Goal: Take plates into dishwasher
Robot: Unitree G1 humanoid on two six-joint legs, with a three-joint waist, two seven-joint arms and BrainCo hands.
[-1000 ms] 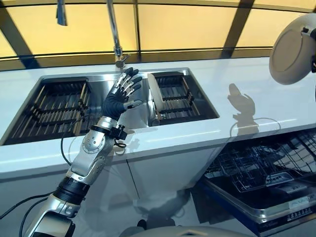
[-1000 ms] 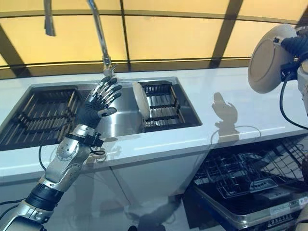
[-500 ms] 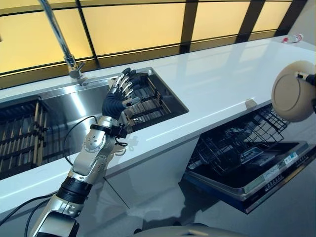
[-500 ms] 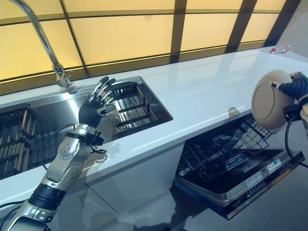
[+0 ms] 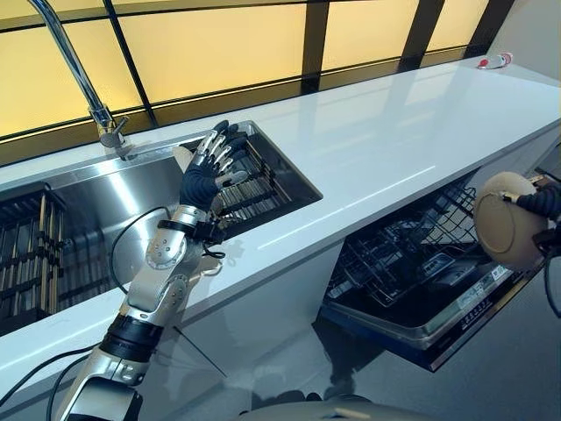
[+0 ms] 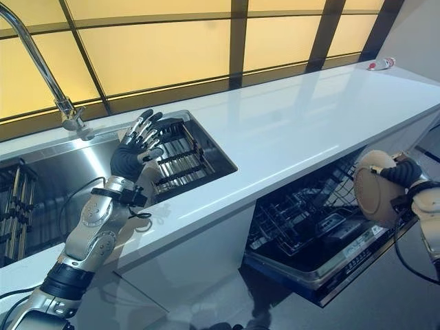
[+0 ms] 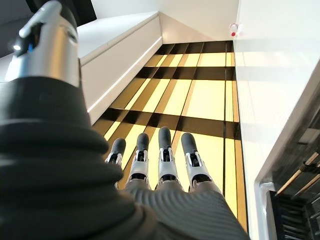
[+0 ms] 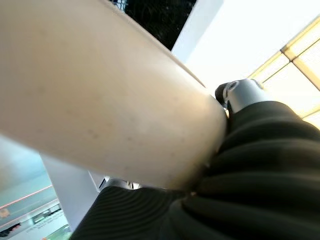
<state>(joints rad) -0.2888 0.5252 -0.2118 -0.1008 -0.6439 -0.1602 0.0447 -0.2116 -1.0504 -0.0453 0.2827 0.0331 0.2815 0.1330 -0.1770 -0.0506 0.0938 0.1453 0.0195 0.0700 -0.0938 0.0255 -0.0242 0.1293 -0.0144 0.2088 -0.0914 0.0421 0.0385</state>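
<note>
Lowered since a moment ago, the beige plate (image 5: 506, 231) now hangs over the open dishwasher's rack (image 5: 412, 263).
The right hand (image 6: 402, 172) grips the plate at its rim, on edge. The left hand (image 5: 210, 167) is raised with straight fingers over the sink (image 5: 131, 193) in the white table (image 5: 394, 132).

sink to the left, open dishwasher to the right, under the counter

the sink (image 5: 140, 189) is set in the counter (image 5: 394, 132) at the left, the faucet (image 5: 74, 74) behind it and a rack (image 5: 254, 180) in its right part. the left hand (image 5: 210, 167) hangs over that rack. at the right the plate (image 6: 375, 196), in the right hand (image 6: 402, 175), is over the dishwasher rack (image 6: 309, 216) drawn out below the counter's front edge.
</note>
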